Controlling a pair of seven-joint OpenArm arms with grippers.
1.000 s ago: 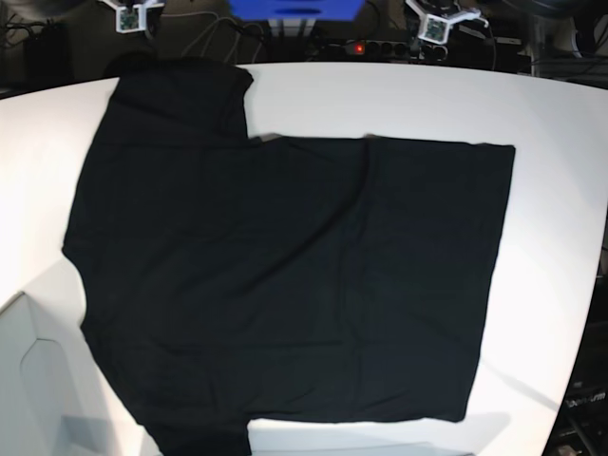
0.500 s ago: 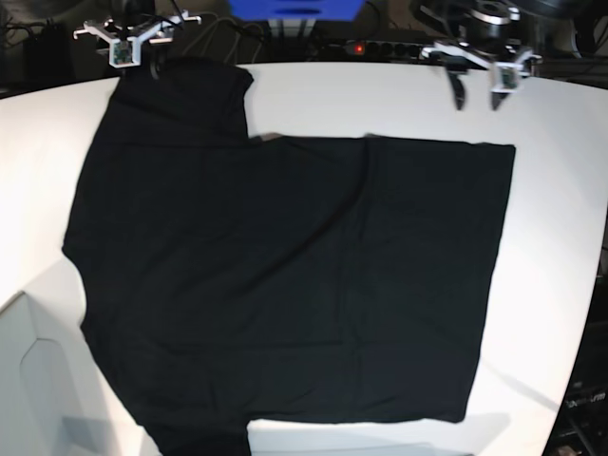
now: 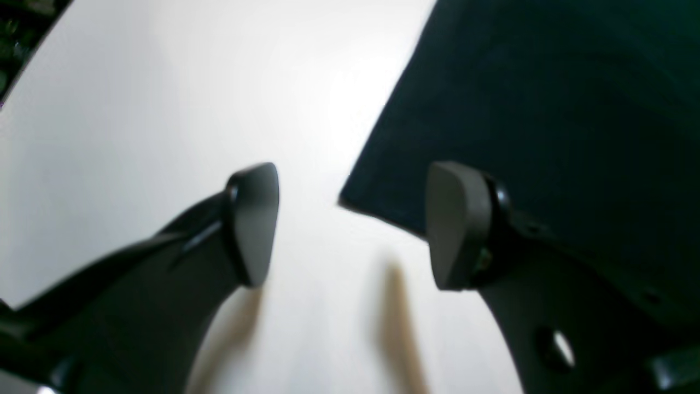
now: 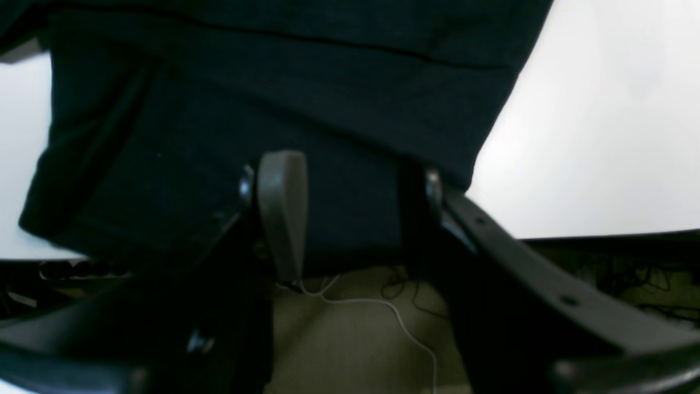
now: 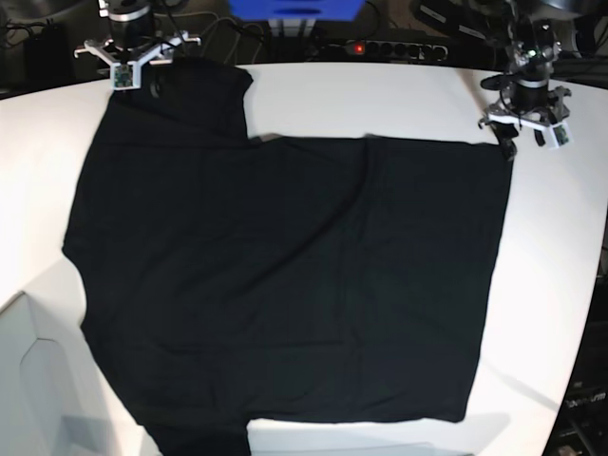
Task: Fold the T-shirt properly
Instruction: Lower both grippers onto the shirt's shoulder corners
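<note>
The black T-shirt [image 5: 285,285] lies spread flat on the white table [image 5: 399,95]. My left gripper [image 5: 525,139] hovers at the shirt's far right corner. In the left wrist view it [image 3: 355,224] stands open, and the corner of the T-shirt [image 3: 547,109] points into the gap between the fingers without touching them. My right gripper [image 5: 136,82] is at the far left sleeve, by the table's back edge. It [image 4: 350,219] is open in the right wrist view, with the sleeve hem of the T-shirt [image 4: 273,82] just beyond its fingertips.
A blue box [image 5: 294,8] and a power strip with a red light [image 5: 356,46] sit behind the table. A white box-like piece [image 5: 28,380] stands at the front left. The floor with cables [image 4: 355,328] shows below the table's back edge.
Both arms have moved forward from the back to above the shirt's far corners, the left one moving rightward. Both grippers went from shut to open.
</note>
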